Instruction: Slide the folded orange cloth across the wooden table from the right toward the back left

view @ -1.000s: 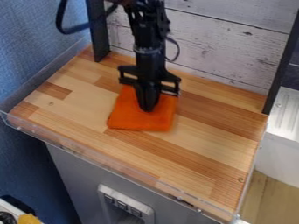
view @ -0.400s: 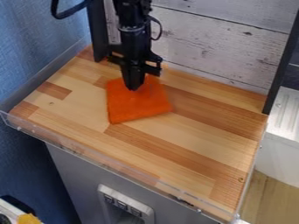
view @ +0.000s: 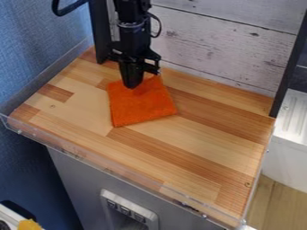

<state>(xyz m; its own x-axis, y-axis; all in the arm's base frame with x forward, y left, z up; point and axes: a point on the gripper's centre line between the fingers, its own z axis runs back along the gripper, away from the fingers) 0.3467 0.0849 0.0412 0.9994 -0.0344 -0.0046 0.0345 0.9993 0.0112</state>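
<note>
a: camera view, main subj.?

b: black gripper (view: pixel 131 84), at the lower end of the black arm (view: pixel 133 33), which enters at the top edge, l. of ctr. it points down over the orange cloth (view: pixel 142 107).

a: state of the end effector?

b: can't tell if it's spread, pressed together or pinching the cloth; its parts merge into one dark shape there.

a: cloth posn.?

b: on the wooden tabletop (view: pixel 198 148), toward the back & l. of ctr. it lies approx. flat, turned at an angle, w/ its lower l. corner toward the front. the gripper's tip overlaps its upper part, nearer the back edge than the front.

a: surroundings?

b: tabletop has lt. & dk. wood strips, w/ a clear rim (view: pixel 108 167) along the front. behind it, pale weathered planks (view: pixel 221 49); black uprights at back l. (view: pixel 100 33) & r. (view: pixel 289 67). blue wall (view: pixel 30 58) at l.; grey cabinet (view: pixel 75 179) below, w/ a light-coloured socket panel (view: pixel 130 210) on its front. white ribbed surface (view: pixel 292 117) at far r.; small yellow item (view: pixel 28 225) at bottom l.
</note>
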